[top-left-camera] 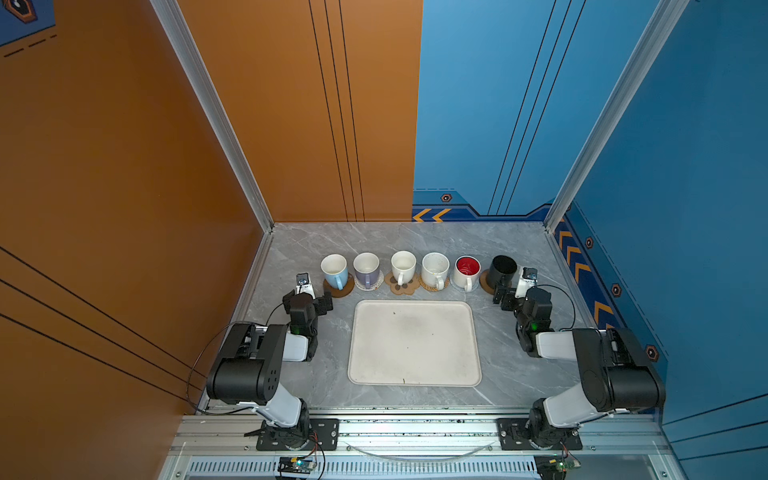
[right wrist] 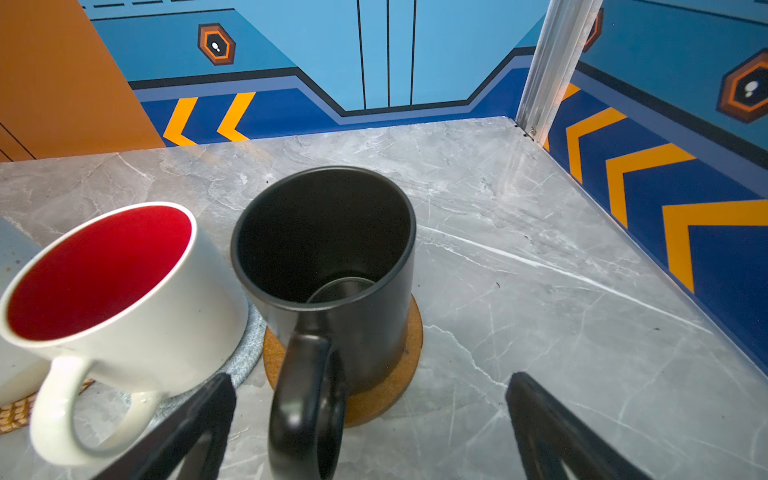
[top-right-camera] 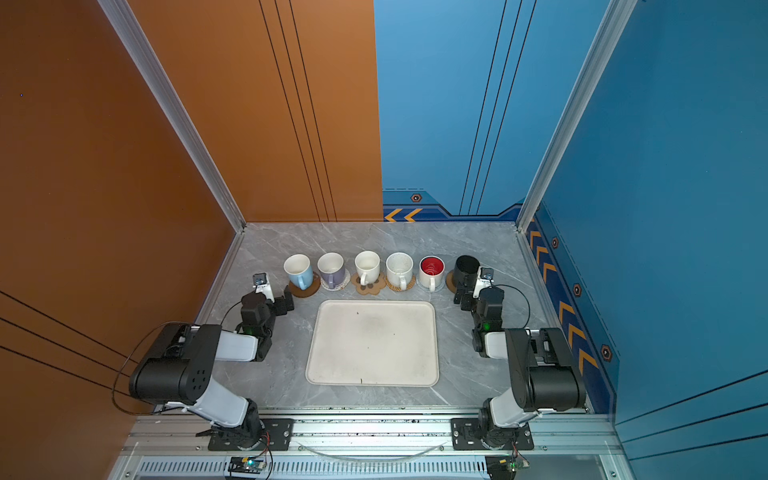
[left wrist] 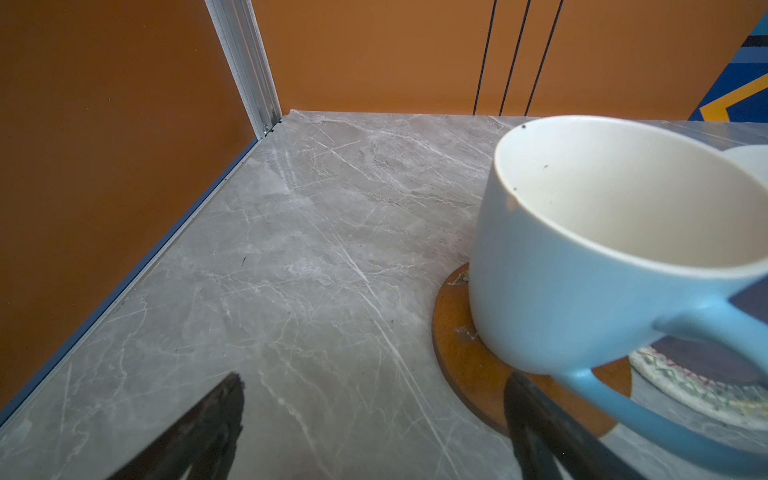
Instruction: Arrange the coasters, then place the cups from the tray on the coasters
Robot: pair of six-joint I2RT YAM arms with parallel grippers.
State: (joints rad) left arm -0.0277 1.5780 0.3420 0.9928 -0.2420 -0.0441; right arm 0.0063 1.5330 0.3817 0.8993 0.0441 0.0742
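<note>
Now that every cup looks seated, pull back straight toward yourself so you clip no handle. The right jaws straddle the handle of the black cup (right wrist: 328, 266), and the left jaws sit just beside the handle of the light blue cup (left wrist: 582, 249). Both pairs stand wide open, holding nothing. The six cups (top-left-camera: 403, 268) stand upright in a row on their coasters (right wrist: 390, 386) at the far side of the tabletop (top-left-camera: 324, 374), handles toward you, behind the bare cream tray (top-left-camera: 415, 345).
</note>
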